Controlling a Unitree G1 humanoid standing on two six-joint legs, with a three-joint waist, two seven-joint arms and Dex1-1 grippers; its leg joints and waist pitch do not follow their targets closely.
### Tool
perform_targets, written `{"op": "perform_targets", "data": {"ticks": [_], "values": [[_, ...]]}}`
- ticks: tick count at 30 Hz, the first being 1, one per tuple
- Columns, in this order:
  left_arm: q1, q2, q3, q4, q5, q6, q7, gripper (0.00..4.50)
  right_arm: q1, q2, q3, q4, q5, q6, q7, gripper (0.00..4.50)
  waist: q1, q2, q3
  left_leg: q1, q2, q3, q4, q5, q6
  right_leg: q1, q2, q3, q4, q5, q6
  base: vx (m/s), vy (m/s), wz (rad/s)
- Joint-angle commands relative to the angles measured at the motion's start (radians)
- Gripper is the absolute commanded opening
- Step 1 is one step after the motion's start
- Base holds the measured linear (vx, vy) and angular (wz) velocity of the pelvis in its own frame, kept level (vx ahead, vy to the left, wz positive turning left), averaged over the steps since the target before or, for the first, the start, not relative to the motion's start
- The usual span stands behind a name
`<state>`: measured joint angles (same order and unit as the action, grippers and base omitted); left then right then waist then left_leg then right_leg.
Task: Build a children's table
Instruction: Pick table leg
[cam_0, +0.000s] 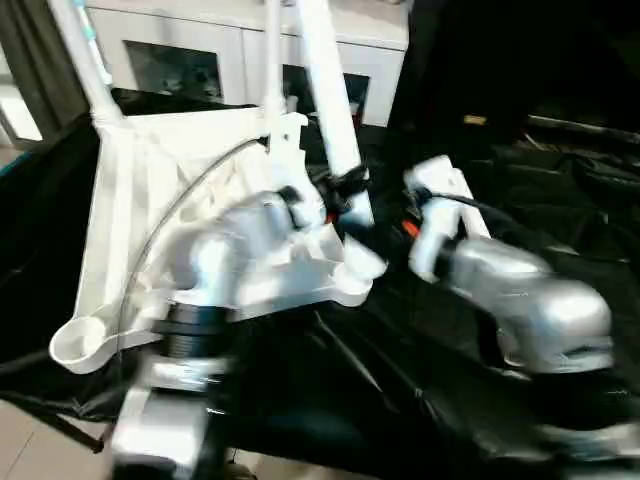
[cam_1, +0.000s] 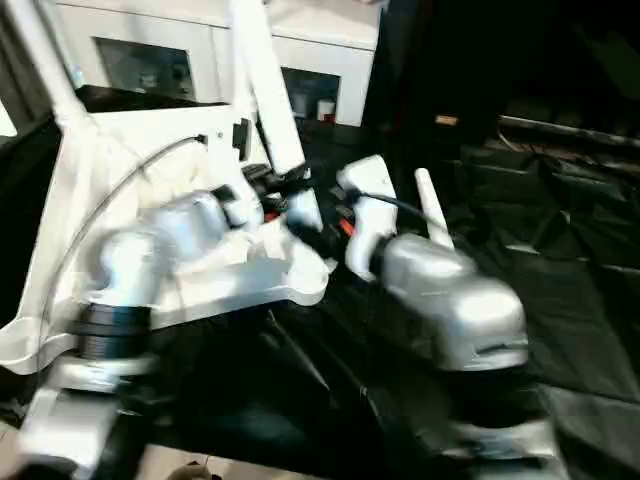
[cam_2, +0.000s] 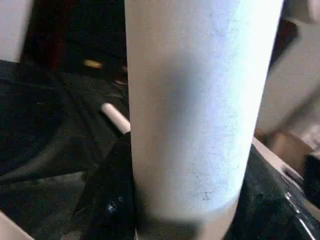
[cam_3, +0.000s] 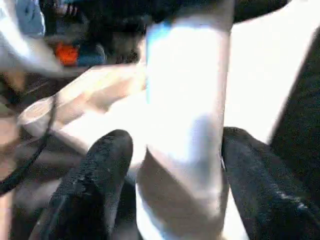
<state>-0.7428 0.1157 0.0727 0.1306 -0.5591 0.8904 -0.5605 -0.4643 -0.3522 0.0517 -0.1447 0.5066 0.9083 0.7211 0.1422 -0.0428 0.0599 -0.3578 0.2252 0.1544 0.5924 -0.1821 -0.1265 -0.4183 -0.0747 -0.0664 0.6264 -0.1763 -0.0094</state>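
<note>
The white tabletop (cam_0: 130, 200) lies underside up on the black sheeting. A leg (cam_0: 85, 55) stands in its far left corner socket and another (cam_0: 272, 60) at the far right. The near left socket (cam_0: 82, 342) holds nothing. A third leg (cam_0: 330, 100) is held, leaning, above the near right corner. My left gripper (cam_0: 338, 192) is shut on it low down, its black fingers (cam_2: 107, 200) pressed on both sides. My right gripper (cam_0: 385, 222) is open around the same leg (cam_3: 185, 125), with a gap at one finger (cam_3: 95, 180). Another white tube (cam_1: 430, 205) lies on the sheeting beyond my right forearm.
Black sheeting (cam_0: 420, 400) covers the big table, rumpled on the right. A white cabinet (cam_0: 200, 50) with dark glass doors stands behind. The table's front edge and a strip of pale floor (cam_0: 40, 440) show at the bottom left.
</note>
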Motion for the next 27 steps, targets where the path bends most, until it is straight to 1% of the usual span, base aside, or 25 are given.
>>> {"op": "perform_targets", "data": {"ticks": [1,2,3,4,5,6,7,8,11,13,16,17,18,19,21,22,23,24,25,26,27], "values": [[-0.005,0.061,-0.069,-0.085,-0.081,0.053,-0.195,1.96,-0.003,-0.03,0.001,-0.054,0.088,0.071,0.086,3.07,-0.001,0.009,-0.075,0.0,-0.011,0.015,-0.064,-0.116,-0.001,0.072,-0.042,0.039,-0.066,-0.117,-0.154,0.0,0.0,0.0],[-0.005,0.066,-0.073,-0.091,-0.088,0.056,-0.211,1.96,-0.005,-0.032,0.001,-0.054,0.092,0.075,0.09,3.07,-0.001,0.009,-0.075,0.0,-0.011,0.015,-0.064,-0.116,-0.001,0.072,-0.042,0.039,-0.066,-0.117,-0.154,0.0,0.0,0.0],[-0.004,0.073,-0.077,-0.099,-0.098,0.059,-0.23,1.96,-0.006,-0.036,0.003,-0.056,0.101,0.084,0.099,3.07,-0.003,0.009,-0.073,-0.003,-0.009,0.014,-0.065,-0.122,-0.007,0.071,-0.043,0.038,-0.065,-0.118,-0.167,0.0,0.0,0.0],[-0.006,0.076,-0.077,-0.106,-0.117,0.071,-0.247,1.96,-0.008,-0.044,0.008,-0.058,0.109,0.089,0.108,3.07,-0.004,0.01,-0.072,-0.001,-0.008,0.016,-0.065,-0.133,-0.011,0.07,-0.044,0.038,-0.067,-0.126,-0.175,0.0,0.0,0.0],[-0.006,0.077,-0.077,-0.107,-0.12,0.073,-0.249,1.96,-0.009,-0.045,0.008,-0.058,0.11,0.09,0.109,3.07,-0.004,0.009,-0.071,-0.001,-0.008,0.017,-0.064,-0.141,-0.014,0.071,-0.045,0.039,-0.069,-0.142,-0.176,0.0,0.0,0.0],[-0.007,0.084,-0.084,-0.13,-0.156,0.089,-0.291,1.96,-0.012,-0.055,0.013,-0.059,0.126,0.098,0.123,3.07,-0.004,0.007,-0.071,0.0,-0.008,0.018,-0.065,-0.143,-0.015,0.07,-0.045,0.039,-0.07,-0.151,-0.176,0.0,0.0,0.0],[-0.008,0.088,-0.09,-0.138,-0.166,0.091,-0.311,1.96,-0.015,-0.057,0.013,-0.058,0.133,0.104,0.131,3.07,-0.003,0.005,-0.071,-0.001,-0.008,0.019,-0.064,-0.147,-0.013,0.072,-0.045,0.04,-0.072,-0.164,-0.172,0.0,0.0,0.0],[-0.009,0.085,-0.091,-0.14,-0.173,0.091,-0.322,1.96,-0.016,-0.059,0.013,-0.058,0.14,0.109,0.14,3.07,-0.003,0.006,-0.069,-0.002,-0.01,0.018,-0.066,-0.152,-0.013,0.071,-0.045,0.039,-0.075,-0.194,-0.16,0.0,0.0,0.0],[-0.019,0.076,-0.085,-0.131,-0.184,0.092,-0.331,1.96,-0.019,-0.062,0.015,-0.059,0.153,0.122,0.158,3.07,-0.002,0.006,-0.069,-0.001,-0.009,0.017,-0.066,-0.162,-0.018,0.07,-0.046,0.038,-0.082,-0.256,-0.133,0.0,0.0,0.0],[-0.023,0.078,-0.086,-0.125,-0.19,0.088,-0.345,1.96,-0.019,-0.065,0.016,-0.061,0.162,0.132,0.162,2.74,-0.002,0.005,-0.069,-0.002,-0.009,0.017,-0.067,-0.159,-0.021,0.069,-0.046,0.038,-0.083,-0.261,-0.124,0.0,0.0,0.0],[-0.024,0.082,-0.086,-0.124,-0.195,0.087,-0.357,1.96,-0.016,-0.067,0.018,-0.064,0.17,0.141,0.165,2.7,-0.001,0.005,-0.072,-0.003,-0.009,0.016,-0.066,-0.138,-0.023,0.07,-0.045,0.038,-0.078,-0.23,-0.126,0.0,0.0,0.0],[-0.023,0.085,-0.086,-0.123,-0.199,0.089,-0.36,1.96,-0.013,-0.071,0.02,-0.065,0.175,0.142,0.164,2.59,-0.001,0.006,-0.073,-0.003,-0.009,0.016,-0.065,-0.13,-0.023,0.071,-0.044,0.038,-0.076,-0.21,-0.131,0.0,0.0,0.0],[-0.023,0.085,-0.086,-0.123,-0.199,0.089,-0.36,1.96,-0.012,-0.071,0.021,-0.065,0.176,0.142,0.163,2.53,-0.001,0.006,-0.074,-0.003,-0.009,0.016,-0.064,-0.126,-0.023,0.071,-0.044,0.038,-0.075,-0.2,-0.133,0.0,0.0,0.0],[-0.023,0.085,-0.084,-0.122,-0.201,0.087,-0.36,1.96,-0.01,-0.073,0.022,-0.065,0.176,0.14,0.16,2.5,-0.001,0.008,-0.074,-0.003,-0.009,0.016,-0.064,-0.121,-0.023,0.071,-0.043,0.038,-0.073,-0.187,-0.139,0.0,0.0,0.0],[-0.022,0.085,-0.086,-0.122,-0.191,0.073,-0.353,1.96,-0.007,-0.07,0.02,-0.065,0.171,0.135,0.15,2.49,-0.002,0.007,-0.074,-0.004,-0.01,0.017,-0.064,-0.121,-0.022,0.072,-0.043,0.038,-0.073,-0.178,-0.145,0.0,0.0,0.0],[-0.023,0.083,-0.086,-0.119,-0.18,0.065,-0.343,2.52,-0.007,-0.067,0.018,-0.063,0.166,0.13,0.142,2.48,-0.001,0.007,-0.074,-0.004,-0.01,0.017,-0.064,-0.122,-0.023,0.072,-0.043,0.038,-0.073,-0.181,-0.145,0.0,0.0,0.0],[-0.027,0.07,-0.076,-0.105,-0.162,0.059,-0.304,2.66,-0.007,-0.058,0.017,-0.059,0.152,0.118,0.123,2.48,-0.002,0.008,-0.073,-0.004,-0.01,0.017,-0.064,-0.128,-0.024,0.071,-0.044,0.038,-0.075,-0.19,-0.143,0.0,0.0,0.0],[-0.031,0.059,-0.066,-0.094,-0.152,0.051,-0.275,2.66,-0.007,-0.053,0.015,-0.057,0.145,0.112,0.112,2.48,-0.002,0.008,-0.072,-0.004,-0.01,0.017,-0.064,-0.131,-0.026,0.071,-0.044,0.038,-0.076,-0.196,-0.142,0.0,0.0,0.0],[-0.037,0.044,-0.046,-0.078,-0.153,0.052,-0.244,2.68,-0.008,-0.047,0.013,-0.055,0.14,0.105,0.102,2.47,-0.001,0.01,-0.073,-0.003,-0.011,0.017,-0.063,-0.135,-0.03,0.071,-0.043,0.038,-0.078,-0.209,-0.137,0.0,0.0,0.0],[-0.044,0.026,-0.018,-0.062,-0.154,0.05,-0.197,2.86,-0.01,-0.034,0.009,-0.051,0.129,0.096,0.078,2.47,-0.001,0.01,-0.073,-0.004,-0.011,0.017,-0.063,-0.135,-0.03,0.072,-0.043,0.038,-0.079,-0.211,-0.135,0.0,0.0,0.0],[-0.044,0.026,-0.018,-0.062,-0.154,0.05,-0.197,2.86,-0.01,-0.034,0.009,-0.051,0.129,0.096,0.078,2.47,-0.001,0.009,-0.073,-0.004,-0.011,0.017,-0.063,-0.135,-0.032,0.073,-0.044,0.038,-0.078,-0.211,-0.135,0.0,0.0,0.0]]}}
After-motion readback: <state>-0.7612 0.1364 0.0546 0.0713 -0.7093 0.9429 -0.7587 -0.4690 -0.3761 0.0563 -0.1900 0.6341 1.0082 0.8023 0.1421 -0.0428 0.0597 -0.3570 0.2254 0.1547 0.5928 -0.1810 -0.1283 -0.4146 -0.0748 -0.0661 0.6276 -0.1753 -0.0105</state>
